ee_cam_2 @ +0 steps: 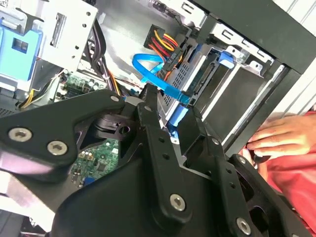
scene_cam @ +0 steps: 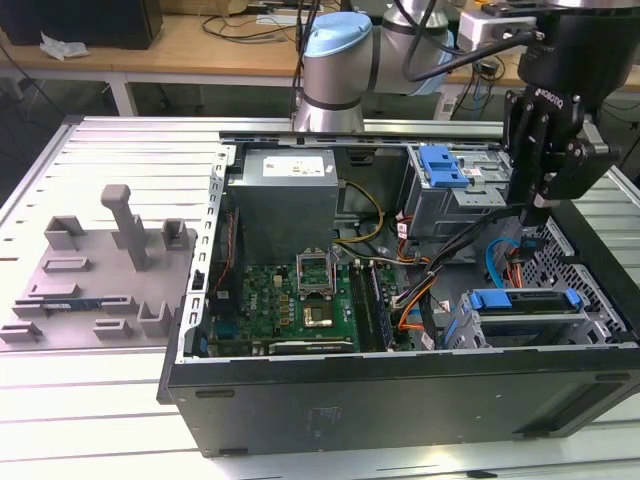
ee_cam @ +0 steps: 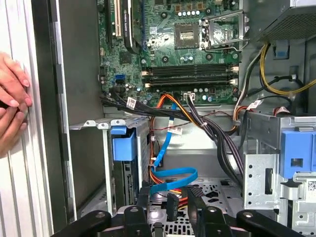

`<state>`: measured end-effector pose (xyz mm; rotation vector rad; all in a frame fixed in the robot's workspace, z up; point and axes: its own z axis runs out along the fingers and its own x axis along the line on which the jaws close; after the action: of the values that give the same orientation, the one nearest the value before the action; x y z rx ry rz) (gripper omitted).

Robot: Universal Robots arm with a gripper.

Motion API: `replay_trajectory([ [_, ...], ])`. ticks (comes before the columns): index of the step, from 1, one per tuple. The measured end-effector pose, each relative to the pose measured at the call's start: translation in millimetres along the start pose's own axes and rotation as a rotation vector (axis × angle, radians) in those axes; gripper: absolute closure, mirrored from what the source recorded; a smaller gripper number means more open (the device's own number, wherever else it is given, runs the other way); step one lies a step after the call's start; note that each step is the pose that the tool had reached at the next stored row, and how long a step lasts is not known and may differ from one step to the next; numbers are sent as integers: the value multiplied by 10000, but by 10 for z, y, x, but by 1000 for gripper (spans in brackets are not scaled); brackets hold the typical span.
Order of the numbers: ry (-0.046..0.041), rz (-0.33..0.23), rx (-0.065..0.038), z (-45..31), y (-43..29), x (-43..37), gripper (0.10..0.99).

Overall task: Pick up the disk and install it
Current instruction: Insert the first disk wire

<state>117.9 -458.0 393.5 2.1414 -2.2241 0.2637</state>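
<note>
The disk [scene_cam: 525, 301], silver with a bright blue carrier frame, sits in the drive bay at the near corner of the open computer case [scene_cam: 400, 400], on the exterior view's right. Its blue end [ee_cam: 123, 146] shows in the bay's mouth in the first wrist view, and a blue tab [ee_cam_2: 224, 58] shows in the second wrist view. My gripper [scene_cam: 540, 214] hangs just above and behind the disk, over the case floor. Its black fingers [ee_cam: 146, 200] stand apart with nothing between them, and the gripper [ee_cam_2: 170, 111] touches no part of the disk.
A blue data cable [ee_cam: 173, 176] and bundled wires lie just below the fingers. The case holds a motherboard [scene_cam: 290, 295], a grey power supply [scene_cam: 285, 190] and a second blue carrier [scene_cam: 443, 165]. A person's hand [ee_cam: 12, 98] rests outside the case wall. A grey fixture [scene_cam: 110, 260] stands left.
</note>
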Motion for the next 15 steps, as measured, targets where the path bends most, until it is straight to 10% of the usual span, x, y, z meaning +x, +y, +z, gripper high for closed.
replay_trajectory([
  [2, 20, 1, 1, -1, 1, -10, 647],
  [5, 851, -84, -29, -16, -4, -117, 647],
  [8, 1319, -179, -289, -17, -58, -154, 647],
  [15, 1468, -218, -541, 4, -309, -176, 647],
])
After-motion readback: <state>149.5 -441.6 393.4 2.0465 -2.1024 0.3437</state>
